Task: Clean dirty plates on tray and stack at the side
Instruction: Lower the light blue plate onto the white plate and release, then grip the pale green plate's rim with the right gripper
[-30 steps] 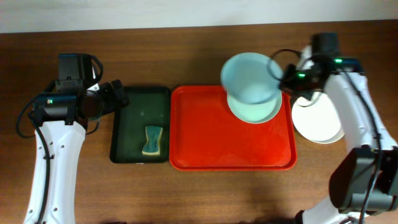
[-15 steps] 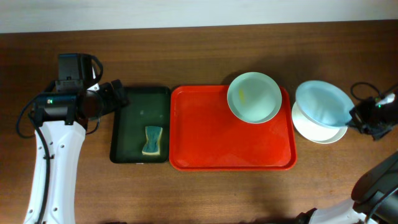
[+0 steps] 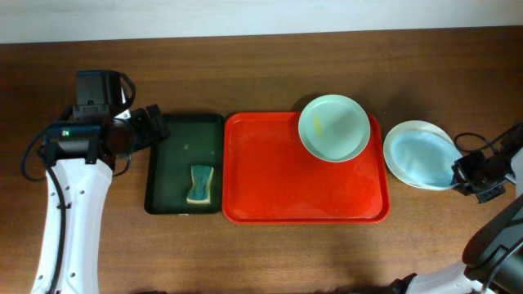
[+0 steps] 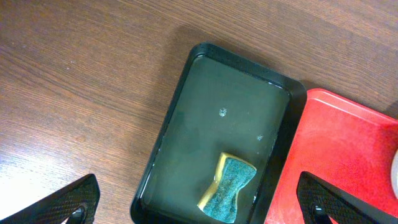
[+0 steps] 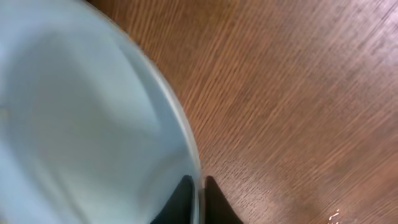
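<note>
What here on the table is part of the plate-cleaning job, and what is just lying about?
Part of the job: red tray; mint plate on it, with a yellow smear; pale blue plate, pinched by the right gripper, over the white plate beside the tray.
Lying idle: dark green tray; sponge in it, probably for wiping.

L arm (image 3: 69, 204) stands at far left, forearm upright, wrist turned inward. L gripper (image 4: 202, 202) spread fully, jaws wide apart, holding nothing. R arm (image 3: 494, 237) comes in from right edge, low. R gripper (image 5: 198, 191) pinched narrow on rim of pale-blue plate (image 5: 81, 124).
</note>
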Motion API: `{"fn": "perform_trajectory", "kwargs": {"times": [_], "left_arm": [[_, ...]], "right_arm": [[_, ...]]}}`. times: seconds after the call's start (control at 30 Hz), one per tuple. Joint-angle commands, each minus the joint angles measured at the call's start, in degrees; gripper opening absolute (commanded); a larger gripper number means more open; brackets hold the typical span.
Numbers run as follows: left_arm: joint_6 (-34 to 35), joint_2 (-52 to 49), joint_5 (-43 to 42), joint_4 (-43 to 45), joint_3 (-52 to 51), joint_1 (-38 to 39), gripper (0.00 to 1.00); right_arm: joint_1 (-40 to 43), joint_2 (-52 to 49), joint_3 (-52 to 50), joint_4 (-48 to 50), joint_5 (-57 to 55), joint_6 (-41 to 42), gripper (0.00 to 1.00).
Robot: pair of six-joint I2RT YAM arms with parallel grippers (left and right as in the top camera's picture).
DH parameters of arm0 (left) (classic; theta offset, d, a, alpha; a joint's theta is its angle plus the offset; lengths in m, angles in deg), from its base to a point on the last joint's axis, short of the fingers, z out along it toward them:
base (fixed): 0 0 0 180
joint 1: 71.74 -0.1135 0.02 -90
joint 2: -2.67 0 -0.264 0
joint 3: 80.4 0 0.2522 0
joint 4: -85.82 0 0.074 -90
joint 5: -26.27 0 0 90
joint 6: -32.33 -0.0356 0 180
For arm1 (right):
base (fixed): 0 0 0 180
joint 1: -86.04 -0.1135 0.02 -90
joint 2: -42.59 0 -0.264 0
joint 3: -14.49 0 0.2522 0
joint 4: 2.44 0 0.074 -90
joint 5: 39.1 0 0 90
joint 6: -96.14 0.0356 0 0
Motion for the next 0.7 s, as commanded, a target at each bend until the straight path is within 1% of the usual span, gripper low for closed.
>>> {"fn": "perform_trajectory", "kwargs": {"times": [0.0,0.07,0.1,0.13,0.23,0.33,0.4,0.43,0.6,0.67], "left_arm": [[0.55,0.2,-0.42,-0.04,0.04,-0.24,0.99],[0.55,0.2,-0.44,-0.04,0.04,-0.24,0.99],[0.55,0.2,-0.44,-0.04,0.04,-0.24,0.99],[0.55,0.2,-0.44,-0.04,0.04,-0.24,0.99],[0.55,0.2,-0.42,-0.04,0.04,-0.24,0.99],[0.55,0.2,-0.42,-0.04,0.04,-0.24,0.99],[0.55,0.2,-0.44,-0.04,0.04,-0.24,0.99],[0.55,0.2,-0.44,-0.04,0.04,-0.24,0.99],[0.55,0.2,-0.42,-0.04,0.04,-0.24,0.99],[0.57,0.2,-0.44,-0.04,0.04,-0.24,0.99]], "right_arm": [[0.11,1.33,-0.59,0.13,-1.53,0.76,0.21],[0.11,1.33,-0.59,0.26,-1.51,0.76,0.22],[0.09,1.33,-0.59,0.37,-1.51,0.76,0.26],[0.09,1.33,-0.59,0.37,-1.22,0.2,0.34],[-0.85,1.33,-0.59,0.5,0.87,-3.19,0.43],[-4.07,1.33,-0.59,0.57,1.01,-5.68,0.55],[-8.46,1.33,-0.59,1.55,3.15,-10.56,0.61],[-9.88,1.33,-0.59,2.03,3.63,-11.65,0.63],[-23.1,1.31,-0.59,7.1,2.93,-16.76,0.66],[-27.69,1.05,-0.59,9.4,-0.9,-17.75,0.7]]}}
